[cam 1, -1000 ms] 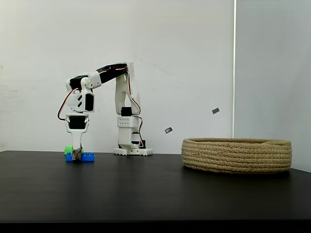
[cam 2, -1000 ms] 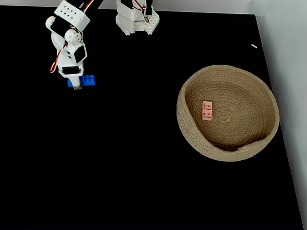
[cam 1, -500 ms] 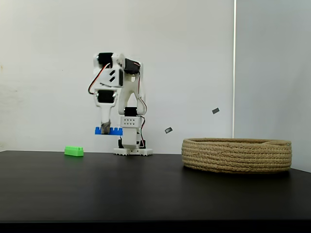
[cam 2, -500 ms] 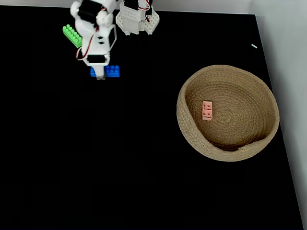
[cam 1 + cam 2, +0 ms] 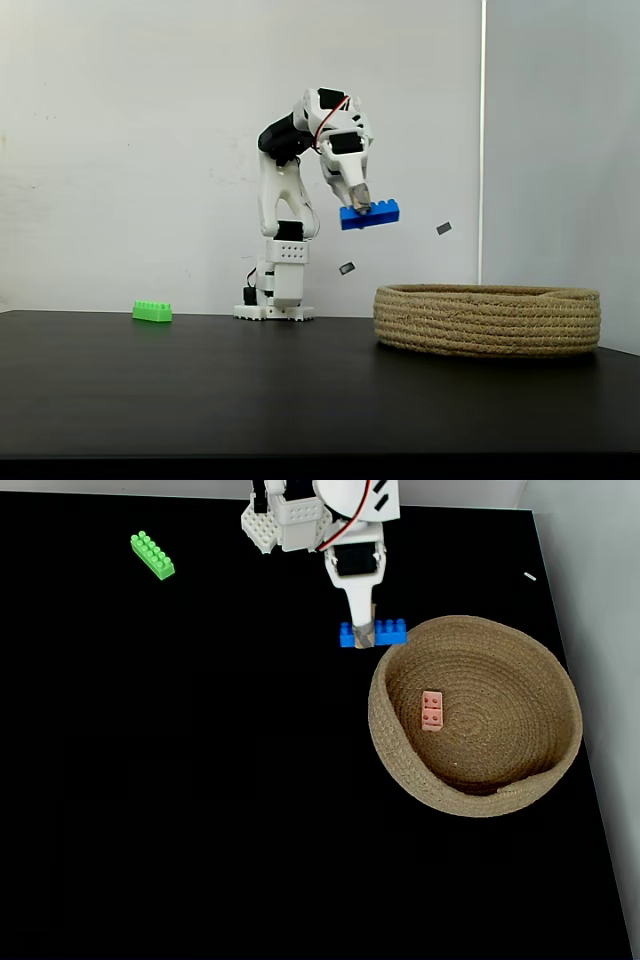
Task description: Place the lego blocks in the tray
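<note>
The pincer (image 5: 362, 207) is clenched on the long blue brick (image 5: 369, 214), holding it in the air above the table (image 5: 300, 390), just short of the rope tray (image 5: 400, 770) and near its rim. This looks like the carrying step. The salmon-orange brick (image 5: 433, 709) already lies inside the tray; the green brick (image 5: 152, 555) sits well apart on the table. Next, the arm likely needs to reach over the tray and release.

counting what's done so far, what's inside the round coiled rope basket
In the fixed view from above, the coiled tan rope basket holds one small salmon-orange studded brick, left of centre. In the side view the basket's wall hides its inside.
</note>
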